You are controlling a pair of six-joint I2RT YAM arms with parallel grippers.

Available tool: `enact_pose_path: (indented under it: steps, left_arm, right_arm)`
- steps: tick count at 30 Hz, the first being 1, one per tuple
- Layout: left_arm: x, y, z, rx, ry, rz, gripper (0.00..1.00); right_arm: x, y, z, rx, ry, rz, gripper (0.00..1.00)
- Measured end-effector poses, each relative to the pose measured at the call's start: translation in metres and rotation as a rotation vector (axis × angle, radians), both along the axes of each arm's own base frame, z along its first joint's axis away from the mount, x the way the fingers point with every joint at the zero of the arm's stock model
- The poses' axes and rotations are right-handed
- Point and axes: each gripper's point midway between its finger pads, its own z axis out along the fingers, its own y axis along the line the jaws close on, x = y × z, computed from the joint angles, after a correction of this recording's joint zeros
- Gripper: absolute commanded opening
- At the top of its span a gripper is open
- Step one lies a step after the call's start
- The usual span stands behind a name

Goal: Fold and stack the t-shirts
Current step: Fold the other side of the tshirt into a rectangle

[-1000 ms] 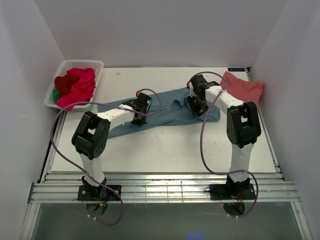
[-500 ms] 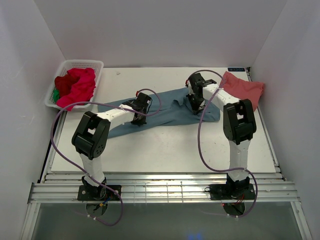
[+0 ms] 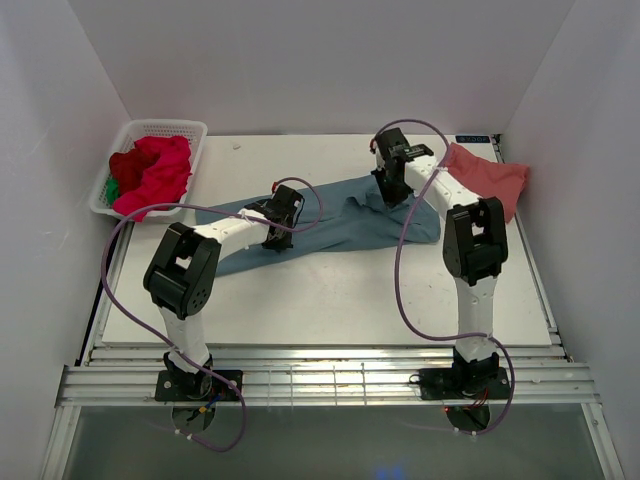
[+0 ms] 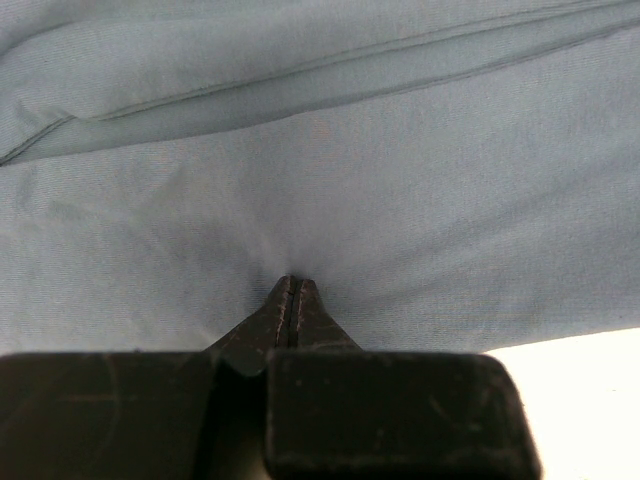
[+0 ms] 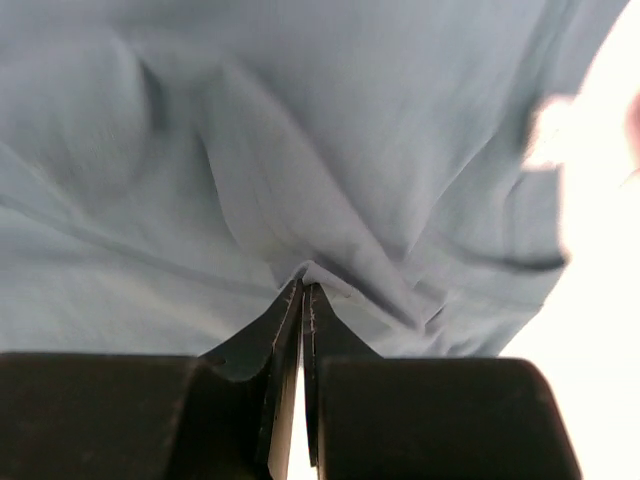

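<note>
A large teal-blue t-shirt [image 3: 335,218] lies stretched across the middle of the table. My left gripper [image 3: 276,226] presses down on its left part, and in the left wrist view the left gripper [image 4: 290,284] is shut, pinching the flat cloth [image 4: 320,150]. My right gripper [image 3: 392,190] is at the shirt's right part. In the right wrist view the right gripper [image 5: 304,282] is shut on a raised fold of the wrinkled cloth [image 5: 300,120]. A salmon-pink t-shirt [image 3: 490,178] lies at the back right. Red and magenta t-shirts [image 3: 155,170] and a bit of green one [image 3: 112,187] sit in the basket.
The white lattice basket [image 3: 192,128] stands at the back left corner. White walls close in the table on the left, back and right. Purple cables loop from both arms over the front of the table [image 3: 330,300].
My right gripper has closed on a fold of the teal-blue shirt and moved toward the back, drawing the cloth's right part with it. The left arm has stayed in place.
</note>
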Motion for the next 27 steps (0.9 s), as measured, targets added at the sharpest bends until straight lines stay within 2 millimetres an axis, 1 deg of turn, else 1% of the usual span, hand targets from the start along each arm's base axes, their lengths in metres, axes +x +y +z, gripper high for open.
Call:
enact_pose_path:
  steps: [4, 5, 8, 11, 16, 19, 22, 27]
  left_arm:
    - [0.000, 0.000, 0.000, 0.001, -0.001, 0.001, 0.00]
    - [0.000, 0.000, 0.000, 0.001, 0.000, 0.001, 0.00]
    - [0.000, 0.000, 0.000, 0.001, -0.001, 0.001, 0.00]
    - [0.000, 0.000, 0.000, 0.002, -0.001, 0.001, 0.00]
    - [0.000, 0.000, 0.000, 0.002, -0.001, 0.001, 0.00]
    - [0.000, 0.001, 0.000, 0.003, -0.001, 0.002, 0.00]
    - [0.000, 0.001, 0.000, 0.004, -0.001, 0.003, 0.00]
    - [0.000, 0.001, 0.000, 0.001, -0.001, 0.008, 0.00]
  right_arm:
    - [0.044, 0.009, 0.031, 0.011, -0.124, -0.003, 0.08]
    - [0.052, 0.011, 0.037, 0.014, -0.146, -0.006, 0.08]
    - [0.070, 0.013, 0.044, 0.019, -0.188, -0.013, 0.08]
    - [0.079, 0.012, 0.037, 0.013, -0.193, -0.018, 0.08]
    - [0.091, 0.004, 0.009, -0.019, -0.181, -0.026, 0.08]
    - [0.098, 0.000, -0.001, -0.037, -0.190, -0.034, 0.08]
    - [0.105, -0.004, -0.001, -0.050, -0.215, -0.045, 0.08]
    - [0.121, -0.002, 0.010, -0.040, -0.291, -0.052, 0.08]
